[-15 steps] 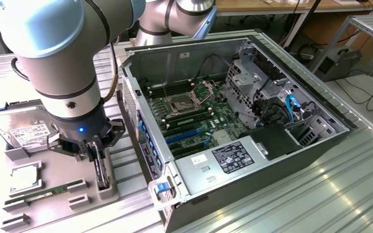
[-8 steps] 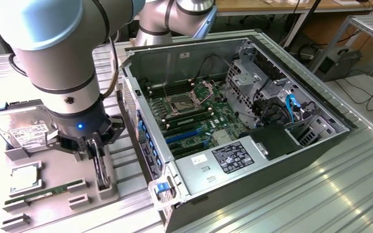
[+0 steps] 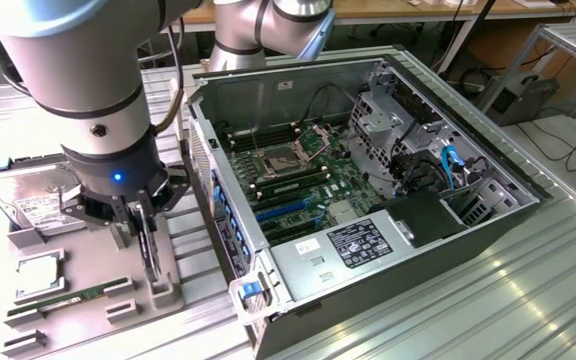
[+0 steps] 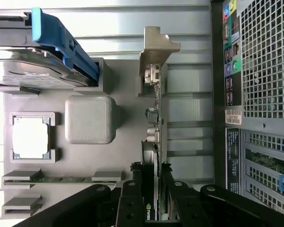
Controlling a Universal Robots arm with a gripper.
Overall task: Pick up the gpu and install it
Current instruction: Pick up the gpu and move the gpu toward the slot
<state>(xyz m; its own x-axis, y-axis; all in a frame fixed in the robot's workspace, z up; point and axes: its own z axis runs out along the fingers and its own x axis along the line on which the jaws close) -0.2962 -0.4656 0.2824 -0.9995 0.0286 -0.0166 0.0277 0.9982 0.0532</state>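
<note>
On the exterior view's left, a grey parts holder (image 3: 88,251) sits on the ribbed metal counter (image 3: 468,315). It carries one silver hard drive (image 3: 33,202), one square processor chip (image 3: 40,274), one green memory stick (image 3: 73,294) and one gpu (image 4: 154,109).

The gpu stands on edge in the holder, with its silver bracket (image 4: 156,45) at the end away from me. My single end effector (image 4: 152,187) reaches down over the card. It is drawn in narrow, with a finger pressed against each face, so I judge the grasp made. The card's lower edge appears to sit in the holder's slot, so I judge it not yet lifted.

To the right, just beside the holder, lies one open computer case (image 3: 388,82) with its motherboard (image 3: 308,176) exposed. I see no card in its blue slots (image 3: 286,210), so the installing is left to do.
</note>
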